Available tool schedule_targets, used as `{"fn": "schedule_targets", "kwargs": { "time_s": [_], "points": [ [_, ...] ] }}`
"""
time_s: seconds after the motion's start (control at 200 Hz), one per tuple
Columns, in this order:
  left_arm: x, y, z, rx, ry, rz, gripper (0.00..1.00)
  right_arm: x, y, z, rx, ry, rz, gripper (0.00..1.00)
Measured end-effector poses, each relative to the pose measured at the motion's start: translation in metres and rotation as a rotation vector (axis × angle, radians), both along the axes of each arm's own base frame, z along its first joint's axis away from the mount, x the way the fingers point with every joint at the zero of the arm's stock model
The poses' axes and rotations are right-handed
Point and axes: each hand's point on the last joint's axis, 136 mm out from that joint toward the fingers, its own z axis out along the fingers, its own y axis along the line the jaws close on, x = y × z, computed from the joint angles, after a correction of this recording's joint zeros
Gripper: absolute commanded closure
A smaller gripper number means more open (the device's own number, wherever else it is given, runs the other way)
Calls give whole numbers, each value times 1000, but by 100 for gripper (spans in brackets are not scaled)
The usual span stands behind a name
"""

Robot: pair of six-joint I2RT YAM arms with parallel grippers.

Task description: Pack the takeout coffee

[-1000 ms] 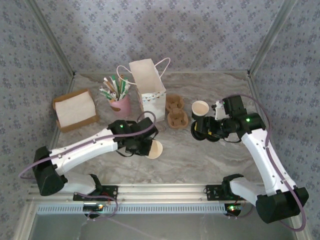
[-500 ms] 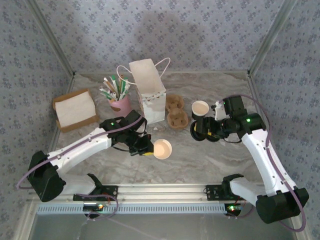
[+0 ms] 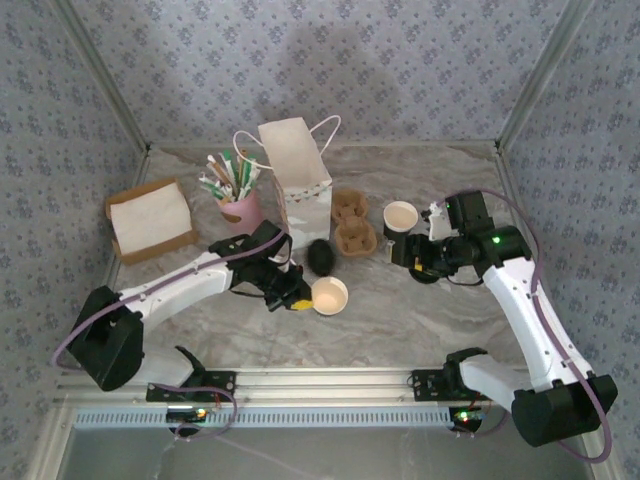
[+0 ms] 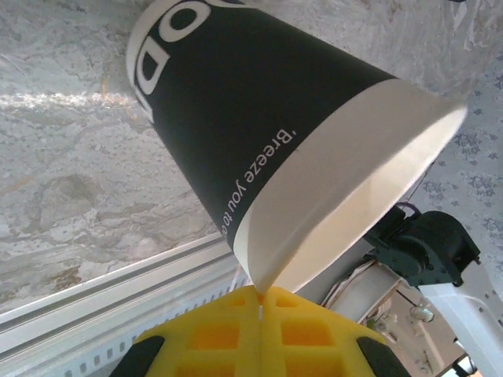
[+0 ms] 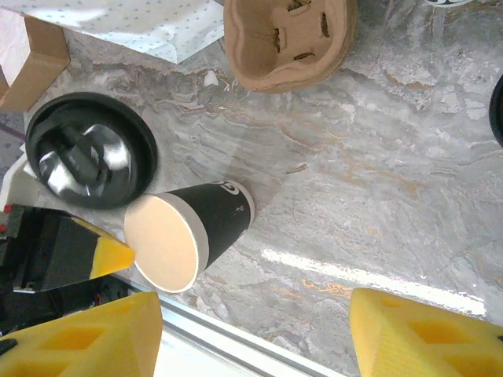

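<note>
From the top external view: finds the left gripper [image 3: 298,300] clamped shut on the rim of a dark-walled cup [image 3: 329,296], tipped so its cream mouth faces up and outward, near the middle of the table [image 3: 400,310]; places a black lid [image 3: 320,256] loose on the marble just behind that cup, in front of the upright white paper bag [image 3: 297,185]; sets the cup carrier [image 3: 348,222] right of the bag, the pink cup of straws [image 3: 240,205] left of it, and a cardboard box [image 3: 150,220] with white paper inside farther left; locates the takeout coffee [image 3: 400,217] upright and lidless, right of the carrier and just beside the right gripper [image 3: 408,262], apart from its fingers. From the left wrist: shows the left gripper [image 4: 258,302] with its 2 yellow fingers [image 4: 212,338] pressed together on the thin rim of the dark-walled cup [image 4: 236,118]; shows the cup tilted, base up and away, white lettering on its black wall; cannot tell whether the base touches the marble. From the right wrist: shows the right gripper [image 5: 251,302] with jaws wide apart over bare marble, holding nothing; shows the dark-walled cup [image 5: 224,216] on a slant ahead, the left gripper's yellow fingertip [image 5: 108,255] at its rim, the black lid [image 5: 90,149] just beside it, the cup carrier [image 5: 287,39] beyond.
</note>
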Motion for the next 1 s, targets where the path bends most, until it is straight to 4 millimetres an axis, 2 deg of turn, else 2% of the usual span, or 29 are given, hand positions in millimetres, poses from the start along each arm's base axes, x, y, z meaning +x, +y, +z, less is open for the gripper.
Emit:
{"fn": "schedule_targets", "kwargs": {
  "time_s": [0.085, 0.23, 0.465, 0.605, 0.794, 0.894, 0.929, 0.999],
  "points": [
    [4, 0, -2, -3, 3, 9, 99, 0, 2, -2, -2, 9, 6, 35],
    [9, 1, -2, -9, -2, 22, 88, -1, 6, -4, -5, 19, 23, 35],
    [12, 14, -4, 38, -15, 23, 45, -1, 14, -7, -9, 32, 55, 34],
    [20, 26, 10, 64, -83, 37, 22, -1, 18, -9, -11, 36, 71, 33],
    [31, 46, 40, 99, -224, 75, 13, -1, 18, -9, -14, 35, 73, 33],
    [39, 68, 49, 157, -290, 134, 11, -2, 18, -9, -15, 35, 73, 31],
    [42, 78, 51, 184, -315, 159, 3, -1, 18, -9, -16, 32, 72, 29],
    [49, 100, 53, 239, -352, 218, 1, -1, 18, -8, -17, 21, 71, 25]
  ]
}}
